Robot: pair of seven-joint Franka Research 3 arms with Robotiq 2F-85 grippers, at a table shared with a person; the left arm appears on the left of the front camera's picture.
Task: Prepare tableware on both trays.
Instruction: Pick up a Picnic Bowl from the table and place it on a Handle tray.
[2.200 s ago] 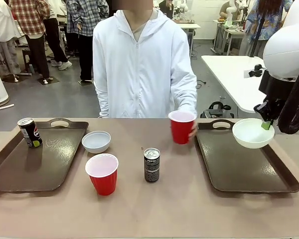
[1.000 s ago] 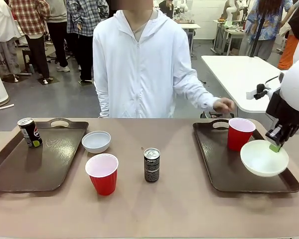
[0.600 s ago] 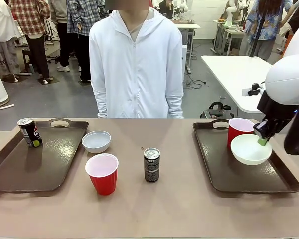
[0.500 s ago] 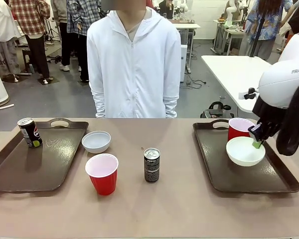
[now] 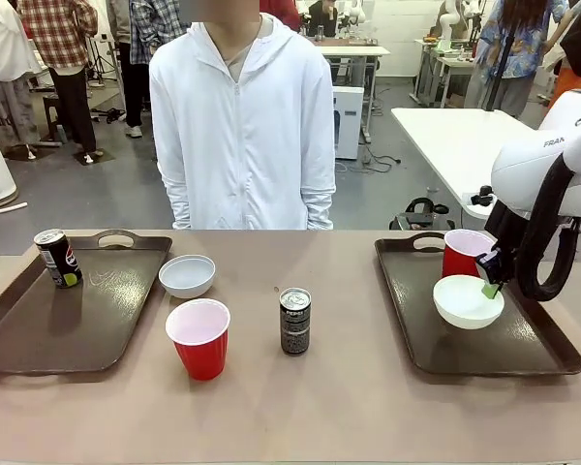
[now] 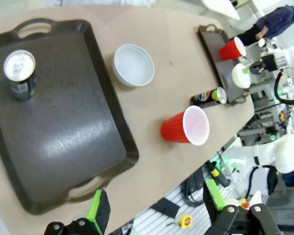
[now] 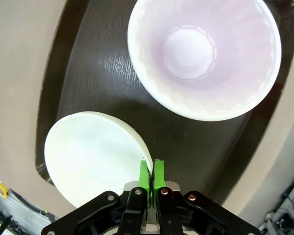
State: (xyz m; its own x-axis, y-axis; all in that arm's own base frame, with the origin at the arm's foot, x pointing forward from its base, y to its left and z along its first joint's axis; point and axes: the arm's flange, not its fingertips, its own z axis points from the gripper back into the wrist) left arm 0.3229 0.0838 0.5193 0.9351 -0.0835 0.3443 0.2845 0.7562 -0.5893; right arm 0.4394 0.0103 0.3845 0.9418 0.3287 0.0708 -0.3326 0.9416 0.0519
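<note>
Nearest, the left hand [image 6: 157, 200] hangs well above the left tray [image 6: 54, 122], its fingers spread wide with nothing between them. At the front of the worktop [image 5: 320, 407], between the two trays, the near cup [image 5: 198, 337] stands upright on the bare surface, just beside the left tray's right rim. A little to its right and slightly farther back stands the mid can [image 5: 294, 321], upright and apart from the cup. Behind the cup sits the left bowl [image 5: 187, 275], also on the bare worktop, just beside the left tray's far right corner (outside the rim, not in it). On the left tray the left can [image 5: 58, 258] stands upright in the far left corner, near the handle cut-out.

On the robot's right lies the right tray [image 5: 436, 349]. The right hand [image 5: 491, 287] reaches down over it, fingers pressed together on the rim of the right bowl [image 5: 465, 302], pinching the thin wall between the green pads [image 7: 144, 172]. The bowl sits low in the tray's far half, slightly tilted; whether its base touches the tray I cannot tell. Just behind it, in the far right corner, the far cup [image 5: 462, 254] stands upright. Beyond the worktop's far edge a person [image 5: 240, 126] in a white hooded jacket stands with arms down.
</note>
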